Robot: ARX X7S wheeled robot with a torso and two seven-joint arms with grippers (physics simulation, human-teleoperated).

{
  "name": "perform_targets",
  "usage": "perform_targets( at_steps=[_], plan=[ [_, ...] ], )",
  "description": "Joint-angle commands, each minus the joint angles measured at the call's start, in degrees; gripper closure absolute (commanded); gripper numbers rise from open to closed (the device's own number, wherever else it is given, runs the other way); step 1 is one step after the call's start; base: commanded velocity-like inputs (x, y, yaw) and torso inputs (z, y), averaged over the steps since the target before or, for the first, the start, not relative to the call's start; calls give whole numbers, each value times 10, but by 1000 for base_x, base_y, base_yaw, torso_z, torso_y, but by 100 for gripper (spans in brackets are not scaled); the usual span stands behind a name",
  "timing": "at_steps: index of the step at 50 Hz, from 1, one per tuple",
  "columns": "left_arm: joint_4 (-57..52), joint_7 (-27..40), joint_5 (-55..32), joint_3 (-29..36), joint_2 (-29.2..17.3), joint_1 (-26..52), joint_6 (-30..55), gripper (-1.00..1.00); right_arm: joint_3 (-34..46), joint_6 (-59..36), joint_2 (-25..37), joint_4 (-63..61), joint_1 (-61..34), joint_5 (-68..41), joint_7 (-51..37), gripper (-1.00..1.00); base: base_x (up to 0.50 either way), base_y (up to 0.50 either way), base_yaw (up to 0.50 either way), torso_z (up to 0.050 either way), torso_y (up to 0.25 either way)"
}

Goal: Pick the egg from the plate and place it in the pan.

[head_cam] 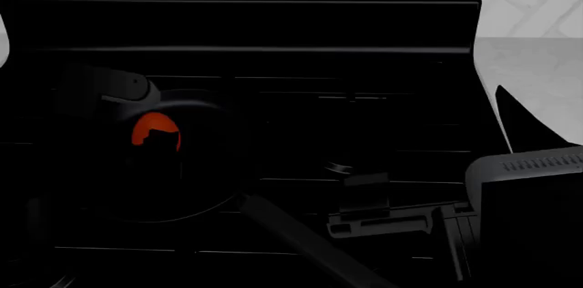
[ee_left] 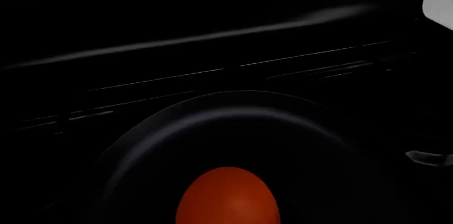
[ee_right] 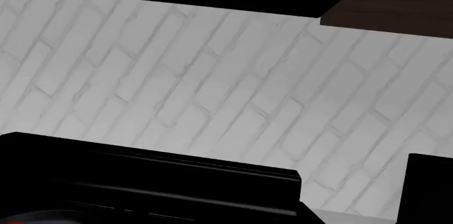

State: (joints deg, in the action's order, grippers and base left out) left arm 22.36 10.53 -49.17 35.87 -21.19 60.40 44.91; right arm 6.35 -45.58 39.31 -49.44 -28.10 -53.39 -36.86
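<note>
The red-orange egg (head_cam: 150, 129) sits between my left gripper's (head_cam: 162, 143) dark fingers, over the left part of the black pan (head_cam: 196, 189). The fingers cover the egg's lower edge. In the left wrist view the egg (ee_left: 226, 197) is large and close, with the pan's rim (ee_left: 241, 108) curving behind it. The pan's long handle (head_cam: 301, 240) runs toward the near right. My right gripper (head_cam: 351, 172) hovers over the near right part of the stove, black on black. The plate is out of view.
The black stove (head_cam: 364, 97) fills most of the head view, with its raised back panel (head_cam: 237, 15) along the far edge. My black right gripper and arm are at the near right. Grey counter (head_cam: 537, 69) and white brick wall (ee_right: 212, 75) lie beyond.
</note>
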Motion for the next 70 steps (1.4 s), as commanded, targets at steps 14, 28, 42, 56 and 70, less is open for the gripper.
perform_targets(
  at_steps=[14, 28, 42, 56, 70],
  plan=[
    [-194, 44, -100, -37, -31, -16, 70, -100, -15, 11, -10, -12, 16, 6, 7, -100, 0, 0, 0, 0, 0],
    [-462, 253, -297, -179, -119, 59, 170, -100, 7, 12, -18, 7, -16, 18, 19, -100, 0, 0, 0, 0, 0],
    [-615, 370, -304, -273, -156, -131, 89, -100, 8, 19, -12, 8, -11, 21, 25, -100, 0, 0, 0, 0, 0],
    [-702, 366, -124, -301, -176, -321, 1, -100, 10, 14, -10, 3, -21, 13, 18, -100, 0, 0, 0, 0, 0],
    [-670, 320, 16, -249, -150, -400, -71, -100, 20, 42, -24, 23, 0, 41, 28, -100, 0, 0, 0, 0, 0]
  ],
)
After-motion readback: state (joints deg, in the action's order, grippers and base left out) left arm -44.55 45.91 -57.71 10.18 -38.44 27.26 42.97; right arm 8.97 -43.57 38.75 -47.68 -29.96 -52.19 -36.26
